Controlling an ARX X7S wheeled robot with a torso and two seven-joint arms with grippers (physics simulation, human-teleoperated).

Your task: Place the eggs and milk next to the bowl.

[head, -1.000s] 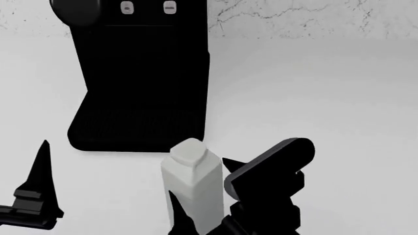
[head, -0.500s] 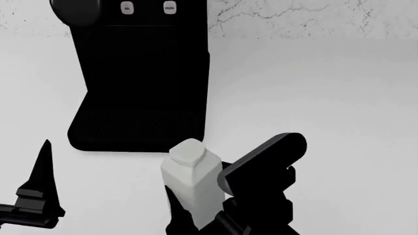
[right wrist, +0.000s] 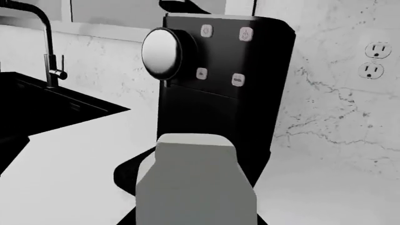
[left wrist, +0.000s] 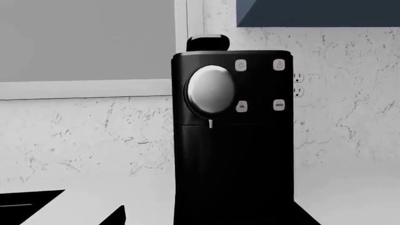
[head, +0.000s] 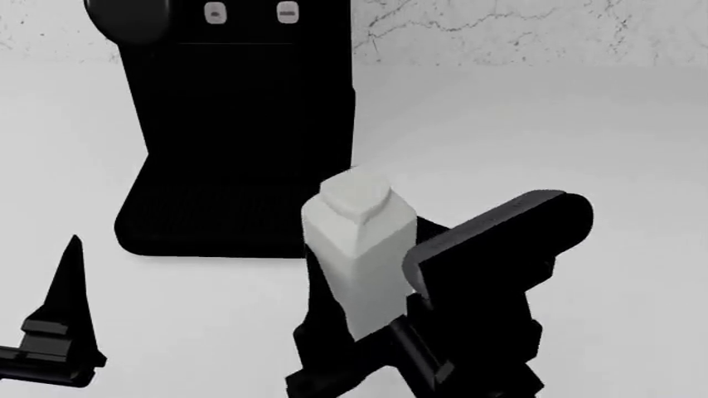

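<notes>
On the white tabletop (head: 553, 149), the milk (head: 360, 249) is pinched upright in the right hand (head: 376, 332), just before the coffee machine (head: 238, 124). It should be kept vertical and carried clear.

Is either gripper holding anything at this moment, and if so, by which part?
The right gripper holds the milk by the lower part of its body, one of its fingers on each side. The left gripper holds nothing.

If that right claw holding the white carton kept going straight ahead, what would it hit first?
Probably the black coffee machine: the right gripper, shut on the milk carton, faces it directly. The carton would likely touch first; depth is unclear.
</notes>
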